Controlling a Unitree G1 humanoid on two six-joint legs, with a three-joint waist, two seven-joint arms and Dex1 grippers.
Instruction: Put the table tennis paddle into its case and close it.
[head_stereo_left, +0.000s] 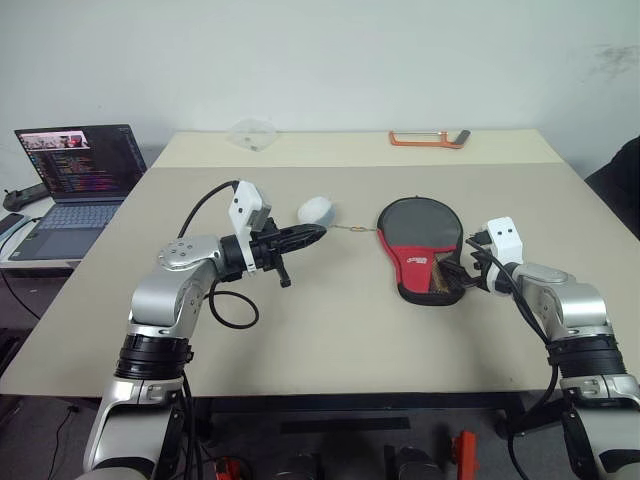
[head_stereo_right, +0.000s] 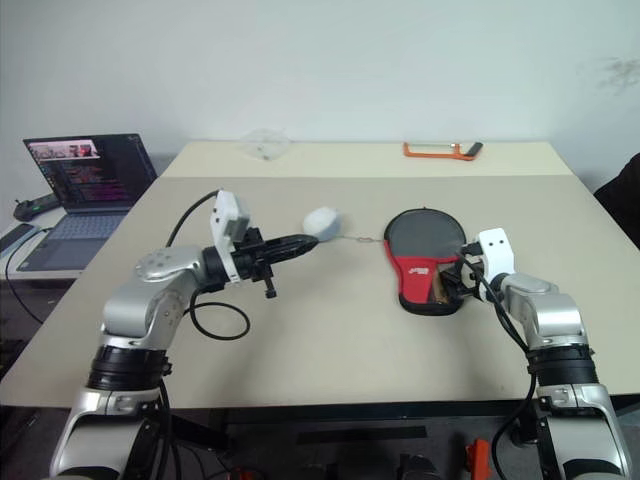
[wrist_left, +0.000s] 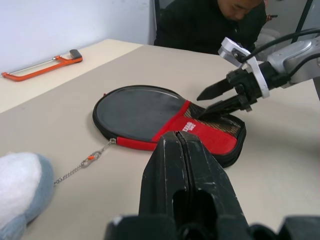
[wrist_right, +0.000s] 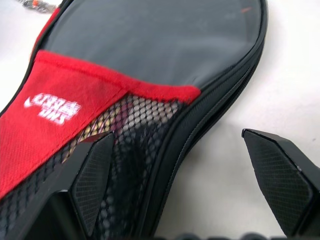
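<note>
The case (head_stereo_left: 420, 232) lies flat on the table, its grey round end far and its red panel and mesh end near. Through the mesh (wrist_right: 125, 125) tan and reddish stripes of the table tennis paddle's handle show; the rest of the paddle is hidden inside. My right gripper (head_stereo_left: 452, 272) is open at the mesh end. One finger (wrist_right: 92, 180) is over the mesh and the other finger (wrist_right: 280, 180) is over the bare table beside the case's edge. My left gripper (head_stereo_left: 320, 231) is shut and empty. It points toward the case from the left, just below a white-blue plush charm (head_stereo_left: 316, 210) chained to the case.
A thin chain (head_stereo_left: 352, 231) links the charm to the case. An open laptop (head_stereo_left: 85, 170) stands on a side table at the left. An orange hacksaw (head_stereo_left: 428, 138) and a clear plastic piece (head_stereo_left: 252, 133) lie at the far edge. A person in dark clothes (wrist_left: 210, 22) sits beyond the table.
</note>
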